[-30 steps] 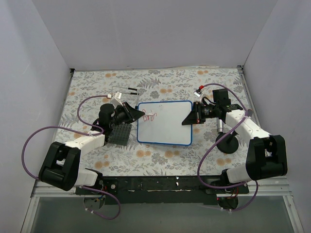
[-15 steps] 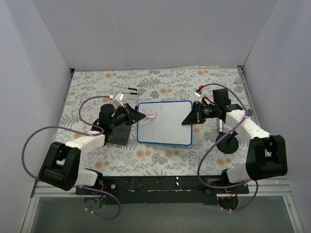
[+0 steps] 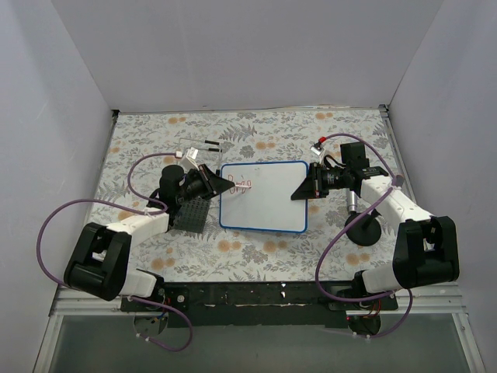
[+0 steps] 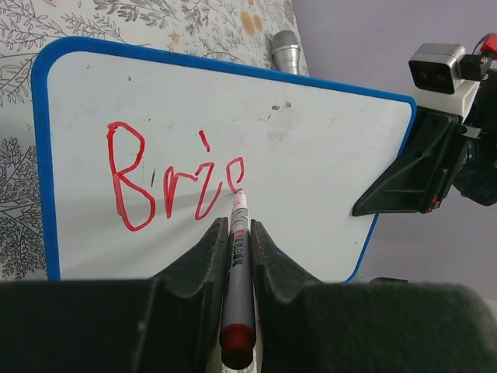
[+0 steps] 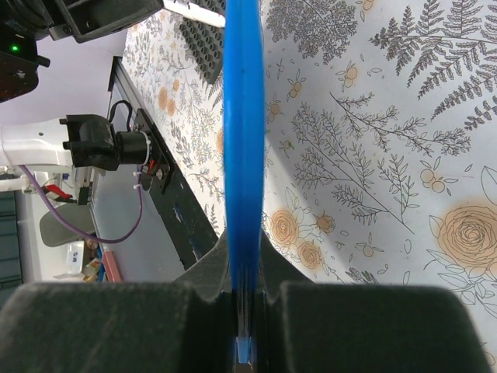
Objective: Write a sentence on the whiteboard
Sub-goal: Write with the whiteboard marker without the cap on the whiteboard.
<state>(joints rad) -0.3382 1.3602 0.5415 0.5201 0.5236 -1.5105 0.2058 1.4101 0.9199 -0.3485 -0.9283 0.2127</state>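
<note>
The whiteboard (image 3: pixel 264 200), white with a thin blue rim, is held up over the middle of the table. It also shows in the left wrist view (image 4: pixel 311 171). Red lettering (image 4: pixel 175 183) reads "Bri" plus a partly drawn letter at its upper left; in the top view the lettering (image 3: pixel 239 186) is small. My left gripper (image 4: pixel 235 233) is shut on a grey marker (image 4: pixel 238 272) with a red end, its tip touching the board at the last stroke. My right gripper (image 3: pixel 301 191) is shut on the board's right edge, seen edge-on as a blue rim (image 5: pixel 245 140).
A dark grey studded plate (image 3: pixel 192 215) lies left of the board under my left arm. A clear holder with markers (image 3: pixel 203 145) stands behind it. A black round stand with a metal post (image 3: pixel 363 228) stands at the right. Grey walls enclose the floral table.
The left gripper and marker have shifted slightly right along the top line, and the red lettering has grown by a stroke. The right arm and the board have not moved.
</note>
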